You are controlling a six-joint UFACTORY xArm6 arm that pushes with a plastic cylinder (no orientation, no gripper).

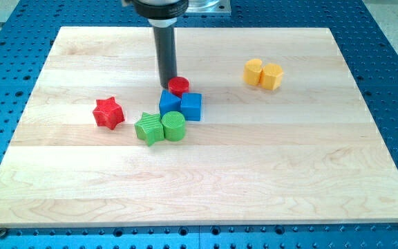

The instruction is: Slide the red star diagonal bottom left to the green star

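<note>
The red star (108,113) lies on the wooden board, left of centre. The green star (148,128) lies to its lower right, a short gap apart, touching a green cylinder (173,126). My tip (166,84) stands at the end of the dark rod, just left of a red cylinder (178,86) and above the blue blocks. The tip is up and to the right of the red star, well apart from it.
Two blue blocks (170,102) (191,106) sit side by side between the red cylinder and the green pair. Two yellow blocks (254,71) (272,76) touch each other at the upper right. The wooden board (289,173) rests on a blue perforated table.
</note>
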